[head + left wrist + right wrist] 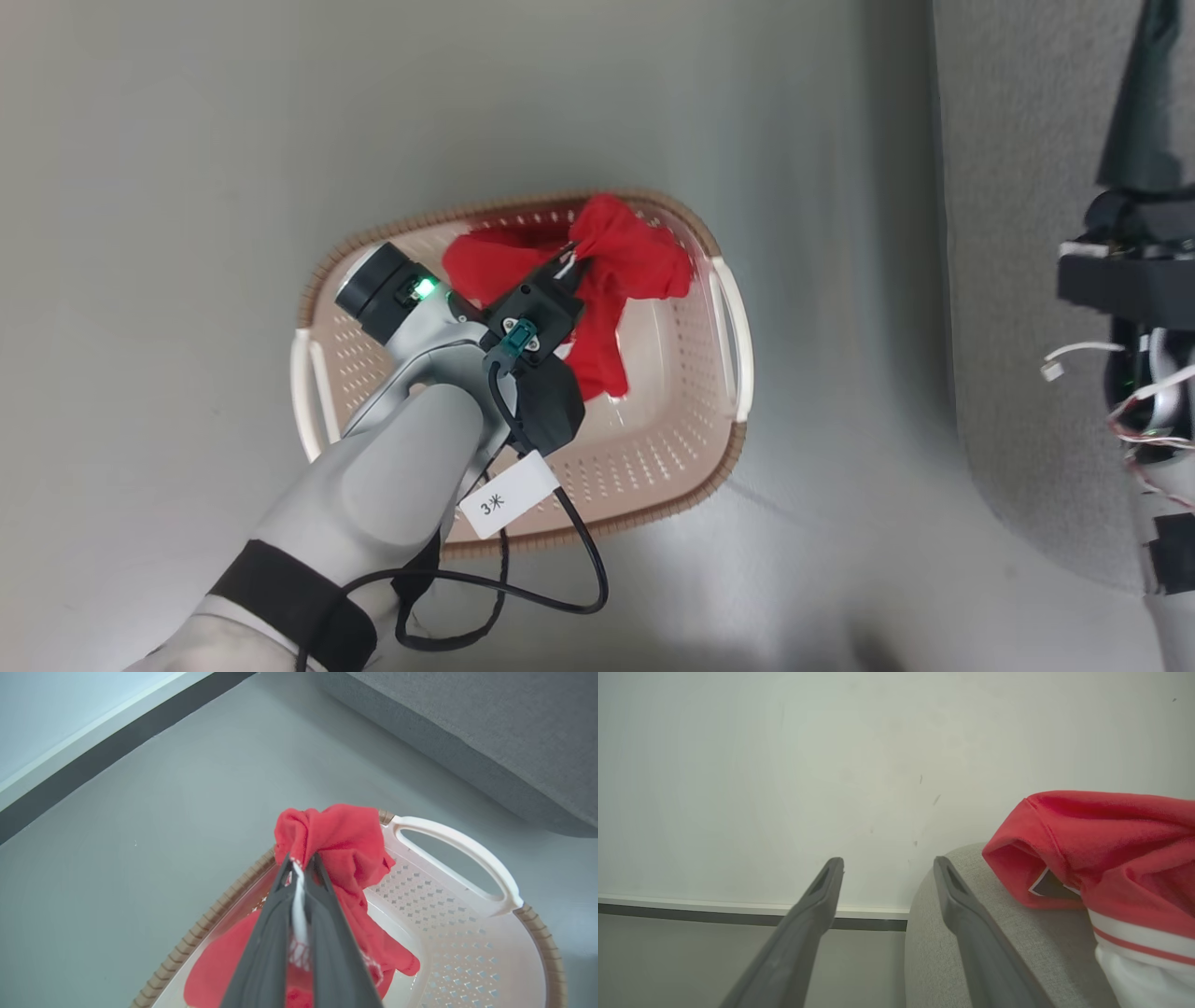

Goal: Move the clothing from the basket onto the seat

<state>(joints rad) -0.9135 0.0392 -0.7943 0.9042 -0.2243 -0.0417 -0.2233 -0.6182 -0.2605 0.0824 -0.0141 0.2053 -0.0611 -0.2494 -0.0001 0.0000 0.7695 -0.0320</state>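
Grey floor (187, 280) here: basket (653, 420) sits flat on it, sofa (1018, 280) stands just beside the basket, and a red garment (1111, 830) lies on the sofa.

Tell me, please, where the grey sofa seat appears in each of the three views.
Head view: the seat runs down the right side, right of the basket.
Left wrist view: the seat fills the upper right corner, beyond the basket's handle.
Right wrist view: the seat is at lower centre-right, with a red garment on it.
Shared landmark: the grey floor bordering it.
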